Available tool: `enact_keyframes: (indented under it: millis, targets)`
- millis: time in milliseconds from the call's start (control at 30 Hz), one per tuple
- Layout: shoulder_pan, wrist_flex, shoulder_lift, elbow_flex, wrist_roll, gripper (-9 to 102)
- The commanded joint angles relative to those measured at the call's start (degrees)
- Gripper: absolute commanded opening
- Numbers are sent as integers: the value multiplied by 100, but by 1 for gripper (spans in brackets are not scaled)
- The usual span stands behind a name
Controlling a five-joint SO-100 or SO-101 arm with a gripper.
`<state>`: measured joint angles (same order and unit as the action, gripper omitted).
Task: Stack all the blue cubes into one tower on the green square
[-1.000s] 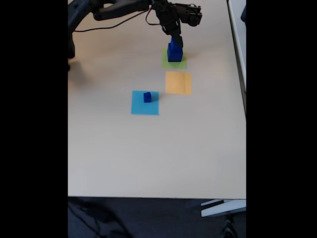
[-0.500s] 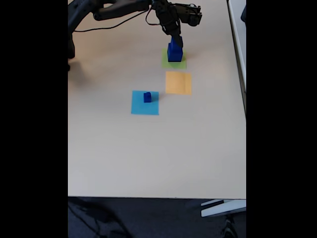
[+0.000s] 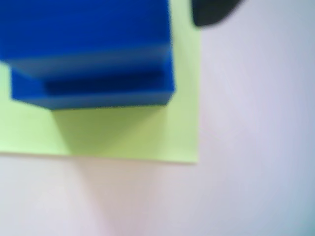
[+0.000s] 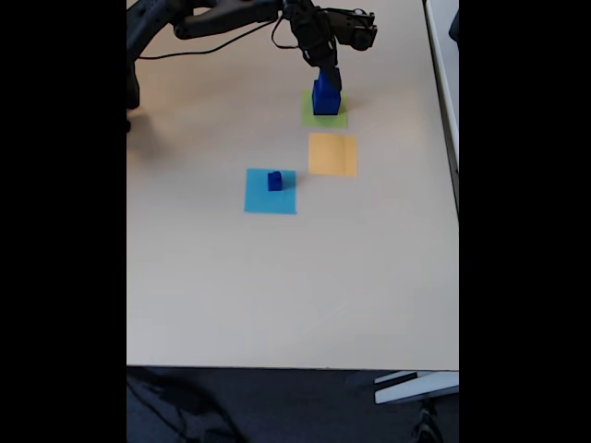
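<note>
Tower (image 4: 325,96) of dark blue cubes is the landmark in the fixed view: it stands on the green square (image 4: 324,113) near the far edge of the pale table (image 4: 277,286). The black arm reaches in from the upper left, and its tool (image 4: 325,77) sits right at the tower's top; whether it grips the top cube or has let go cannot be told at this size. Just in front of the tower lies an orange square (image 4: 332,154), and farther forward and left of it a light blue square (image 4: 271,191) with 1 small blue cube (image 4: 274,181) resting on it, well apart from the tower.

In the wrist view, blurred, the tower (image 3: 93,54) shows 2 stepped blue levels. The green square (image 3: 123,132) spreads below and right of it, its corner lying on the table (image 3: 246,147). A dark rounded part (image 3: 211,11) sits at the top edge, right of the tower.
</note>
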<state>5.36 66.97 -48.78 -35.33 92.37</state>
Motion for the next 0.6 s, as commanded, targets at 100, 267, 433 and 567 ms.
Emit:
enact_keyframes:
  millis: [100,267,433,567]
  targets:
    - [-62,18,-53,193,-53,28]
    - [-70,18,-62,193,-62,28]
    - [-70,18,-62,176,-62,28]
    - [-70,18,-70,149,-53,28]
